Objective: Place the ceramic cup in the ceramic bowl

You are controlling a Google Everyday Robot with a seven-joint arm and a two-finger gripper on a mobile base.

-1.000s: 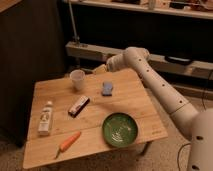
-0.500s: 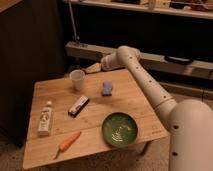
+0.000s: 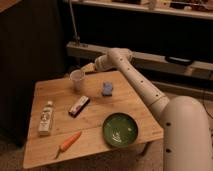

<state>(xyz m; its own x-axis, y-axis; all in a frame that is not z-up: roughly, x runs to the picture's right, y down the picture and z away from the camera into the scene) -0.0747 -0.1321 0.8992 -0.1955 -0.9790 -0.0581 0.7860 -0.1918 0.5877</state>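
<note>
The ceramic cup [image 3: 77,80] is small, white and handleless. It stands upright near the far edge of the wooden table [image 3: 50,145]. The ceramic bowl [image 3: 120,130] is dark green with pale streaks and sits near the table's front right. My gripper [image 3: 86,68] reaches in from the right, just above and to the right of the cup, close to its rim. The arm stretches from the lower right over the table's far right part.
A blue sponge [image 3: 108,89] lies right of the cup. A dark snack bar [image 3: 79,106] lies mid-table. A white bottle with a green label [image 3: 46,118] lies at the left. A carrot [image 3: 69,142] lies near the front edge. Shelving stands behind the table.
The gripper has moved left along the table's far edge, from near the blue sponge toward the cup. The objects on the table have not moved.
</note>
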